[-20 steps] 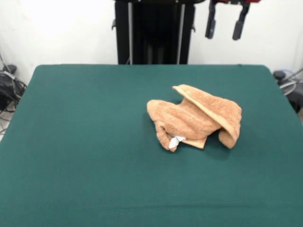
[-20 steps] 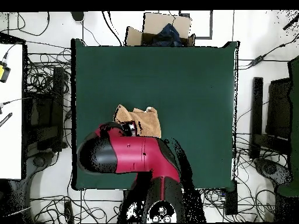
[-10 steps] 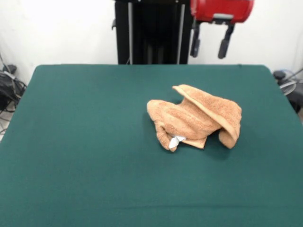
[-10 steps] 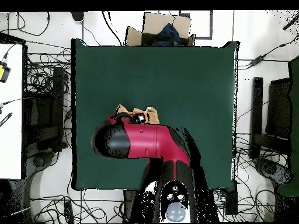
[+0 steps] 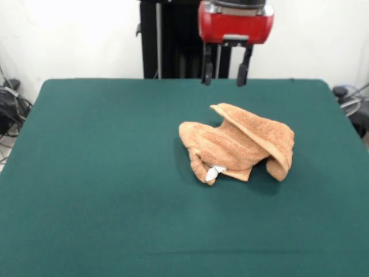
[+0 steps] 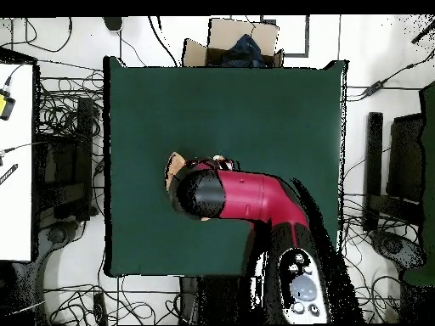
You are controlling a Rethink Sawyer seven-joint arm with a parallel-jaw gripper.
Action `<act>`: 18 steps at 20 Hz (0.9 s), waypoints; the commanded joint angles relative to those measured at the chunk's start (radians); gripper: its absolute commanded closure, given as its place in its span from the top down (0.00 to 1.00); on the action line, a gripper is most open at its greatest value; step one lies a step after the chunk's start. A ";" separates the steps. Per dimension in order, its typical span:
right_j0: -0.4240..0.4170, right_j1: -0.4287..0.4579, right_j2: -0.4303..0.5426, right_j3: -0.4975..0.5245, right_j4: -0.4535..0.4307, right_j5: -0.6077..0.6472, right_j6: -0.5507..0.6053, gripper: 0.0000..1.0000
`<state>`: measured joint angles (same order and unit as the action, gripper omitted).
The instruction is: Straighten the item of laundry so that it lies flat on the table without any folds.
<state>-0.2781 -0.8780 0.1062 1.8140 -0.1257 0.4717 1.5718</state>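
The towel lies crumpled on the green counter, right of centre in the front view. It is bunched into a low heap with several folds; 1 thick fold runs along its upper right side, and a small white tag shows at its lower left edge.

The gripper hangs from a red housing above the far part of the counter. Its 2 black fingers point down and stand apart, holding nothing. They sit behind and above the towel, clear of the cloth.

In the overhead view the red arm covers most of the towel, leaving a strip of cloth visible at its upper left.
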 commanded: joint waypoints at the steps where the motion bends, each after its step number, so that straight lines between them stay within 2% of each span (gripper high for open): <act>1: -0.172 0.047 0.313 0.116 -0.116 0.039 -0.314 1.00; 7: -0.243 0.094 0.425 0.114 -0.209 0.035 -0.315 1.00; 13: -0.286 0.108 0.512 0.112 -0.220 0.055 -0.320 1.00; 18: -0.279 0.132 0.528 0.096 -0.241 0.044 -0.295 1.00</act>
<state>-0.5651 -0.7793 0.5019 1.8453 -0.2991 0.4717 1.3999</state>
